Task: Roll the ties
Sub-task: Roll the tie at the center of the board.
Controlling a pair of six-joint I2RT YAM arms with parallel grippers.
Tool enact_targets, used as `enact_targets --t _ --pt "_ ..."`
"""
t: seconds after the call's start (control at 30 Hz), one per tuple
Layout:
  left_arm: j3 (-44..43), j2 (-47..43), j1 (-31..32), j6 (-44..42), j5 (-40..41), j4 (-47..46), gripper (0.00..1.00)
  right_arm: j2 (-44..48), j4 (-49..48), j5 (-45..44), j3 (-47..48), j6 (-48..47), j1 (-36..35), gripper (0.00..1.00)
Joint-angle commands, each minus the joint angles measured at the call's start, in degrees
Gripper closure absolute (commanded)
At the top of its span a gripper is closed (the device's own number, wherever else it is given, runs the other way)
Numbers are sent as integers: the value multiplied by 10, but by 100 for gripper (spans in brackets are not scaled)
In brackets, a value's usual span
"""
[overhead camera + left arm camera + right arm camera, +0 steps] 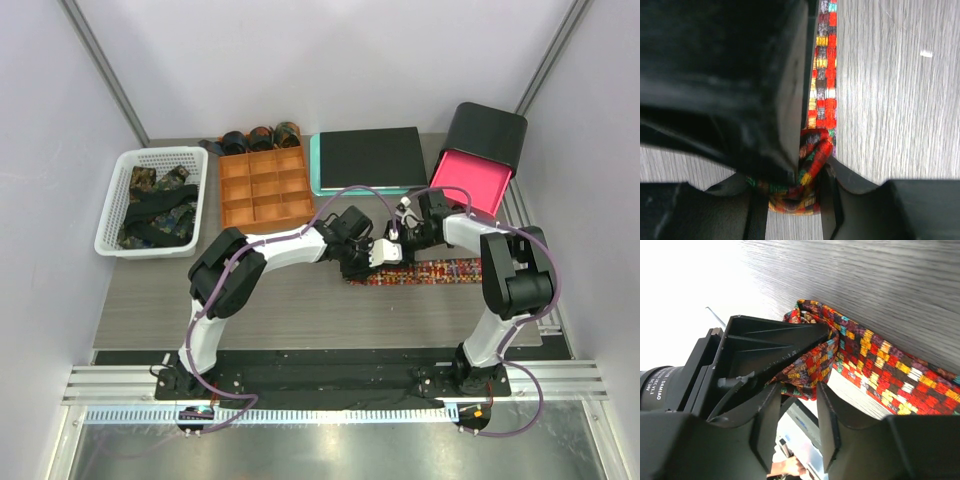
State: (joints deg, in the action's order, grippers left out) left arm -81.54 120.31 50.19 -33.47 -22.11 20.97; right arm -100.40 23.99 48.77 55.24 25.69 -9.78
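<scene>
A red-orange check tie (432, 272) lies flat across the middle of the table. Its left end is curled into a small loose coil (807, 172). My left gripper (794, 186) is shut on that coil, one finger on each side, and the flat strip (824, 75) runs away from it. My right gripper (799, 390) meets it from the right with its jaws open. A fold of the tie (810, 367) rests just at its fingertips, not pinched. In the top view both grippers crowd together over the tie's left end, the left gripper (378, 254) just below the right gripper (400, 236).
A white basket (112, 215) at the left holds dark patterned ties (158, 205). An orange compartment tray (265, 188) stands behind, with three dark rolls (260, 137) at its far edge. A black-and-teal pad (368, 158) and a black box with a pink flap (478, 165) sit at the back right.
</scene>
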Motion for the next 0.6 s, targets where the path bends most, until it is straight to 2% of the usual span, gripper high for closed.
enact_targets --t 0.0,0.17,0.27,0.3,0.33,0.57 --pt "57 110 8 -17 54 95 83 28 -3 33 22 -2 -4 57" --pt "58 107 9 -16 51 92 83 1 -23 12 9 3 -13 60" --pt "59 104 9 -16 49 93 83 -23 -63 6 -10 33 -16 71" --pt "60 102 8 -16 49 91 83 -28 -71 -1 -14 37 -16 79" --pt "62 97 6 -16 47 91 83 -37 -75 -13 -19 38 -16 83" --pt "60 71 -5 0 33 94 83 -42 -20 -73 -8 -12 0 94"
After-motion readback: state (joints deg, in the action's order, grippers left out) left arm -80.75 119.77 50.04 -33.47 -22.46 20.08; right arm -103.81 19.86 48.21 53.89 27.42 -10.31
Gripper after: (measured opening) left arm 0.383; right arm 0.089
